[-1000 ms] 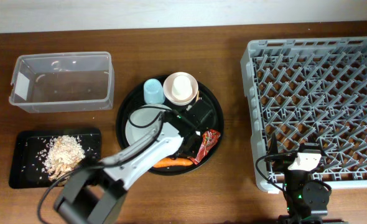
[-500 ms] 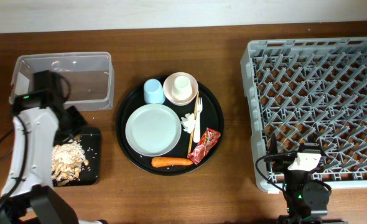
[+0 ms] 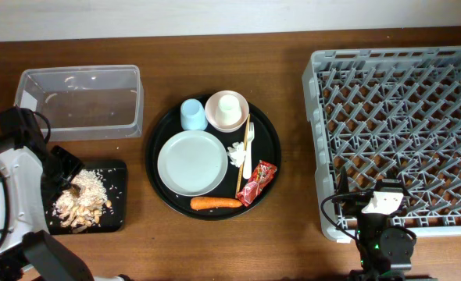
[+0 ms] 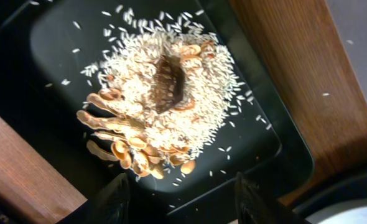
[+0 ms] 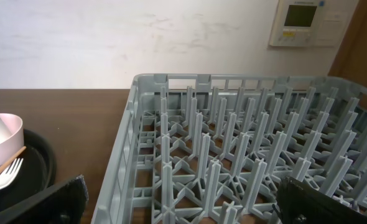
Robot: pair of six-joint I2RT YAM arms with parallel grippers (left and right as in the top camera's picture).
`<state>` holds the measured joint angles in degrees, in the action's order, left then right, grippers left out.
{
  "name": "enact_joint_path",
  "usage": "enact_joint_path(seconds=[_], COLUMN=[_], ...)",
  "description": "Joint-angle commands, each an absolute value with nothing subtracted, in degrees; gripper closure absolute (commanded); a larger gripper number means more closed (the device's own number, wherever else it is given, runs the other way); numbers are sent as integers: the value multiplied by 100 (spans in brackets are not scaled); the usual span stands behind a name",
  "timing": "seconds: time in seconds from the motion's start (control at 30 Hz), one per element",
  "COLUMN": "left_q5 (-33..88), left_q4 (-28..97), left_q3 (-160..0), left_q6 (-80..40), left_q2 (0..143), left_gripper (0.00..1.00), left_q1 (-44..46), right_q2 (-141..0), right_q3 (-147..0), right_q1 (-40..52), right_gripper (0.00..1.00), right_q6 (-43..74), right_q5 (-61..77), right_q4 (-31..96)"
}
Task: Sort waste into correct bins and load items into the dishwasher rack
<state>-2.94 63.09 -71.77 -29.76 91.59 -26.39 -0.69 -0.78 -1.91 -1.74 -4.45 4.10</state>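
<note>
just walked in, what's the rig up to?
Sorting waste. The left end effector hangs open over the shallow black tray, where a brown lump lies on the rice scraps. The right end effector sits open and idle by the dishwasher rack, which holds no dishes. The plate, carrot, red wrapper and napkin sit on the round black tray.

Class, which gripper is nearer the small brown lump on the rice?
Left. The left gripper hovers close above the brown lump in the black tray; the right gripper sits far off beside the dishwasher rack.
</note>
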Motion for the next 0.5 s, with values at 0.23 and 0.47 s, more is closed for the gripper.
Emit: enact_joint_path(seconds=[0.23, 0.47], left_q5=[2178, 1855], left_q4=[6307, 6069], left_q3=[-7185, -7181], left_q6=[-1559, -261], left_q2=[7913, 8005], left_gripper=[44, 29], left_q1=[-1695, 1673], right_q2=[-36, -36], right_q3=[-32, -32], right_q1=[-228, -228], right_gripper=[1, 1], right_q6=[-191, -191], right_q5=[-449, -449], right_q4=[427, 427])
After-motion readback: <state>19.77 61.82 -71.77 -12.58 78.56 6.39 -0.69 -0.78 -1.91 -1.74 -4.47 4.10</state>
